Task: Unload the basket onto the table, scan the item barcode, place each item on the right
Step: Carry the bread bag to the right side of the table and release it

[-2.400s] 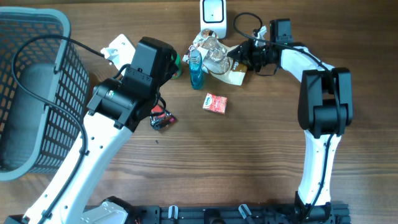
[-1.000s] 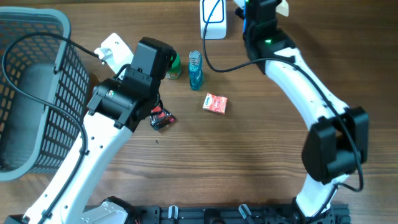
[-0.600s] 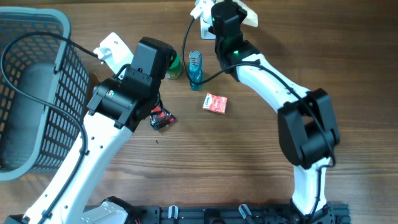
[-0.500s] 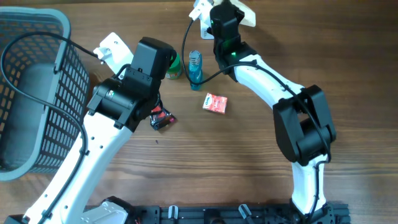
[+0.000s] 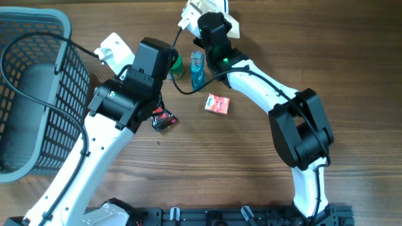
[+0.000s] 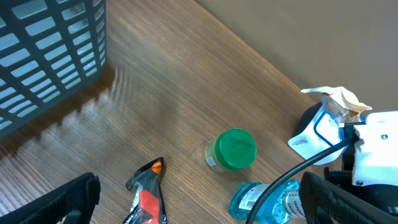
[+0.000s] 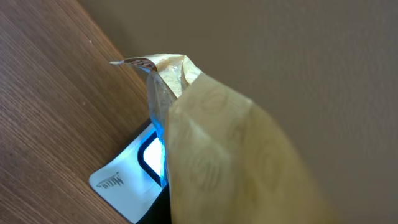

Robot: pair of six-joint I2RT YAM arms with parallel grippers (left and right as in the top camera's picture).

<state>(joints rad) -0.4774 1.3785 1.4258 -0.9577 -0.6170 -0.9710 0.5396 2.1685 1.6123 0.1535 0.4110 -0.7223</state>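
Right arm point(image 5: 264, 81) swung left since a second ago; tan packet point(image 7: 217, 143) went with it, now held above scanner point(image 7: 124, 177) at far worktop point(image 5: 251, 176) edge. Right jaws clamped tight on packet; crimped top edge of packet points toward scanner's lit window, blue glow beside it. Left arm point(image 5: 119, 107) unmoved, left jaws spread wide, holding nothing, hovering over green-lidded jar point(image 6: 235, 149) and blue bottle point(image 5: 197, 69). Red pack point(image 5: 217, 104) lies apart on worktop. Basket point(image 5: 38, 94) at left.
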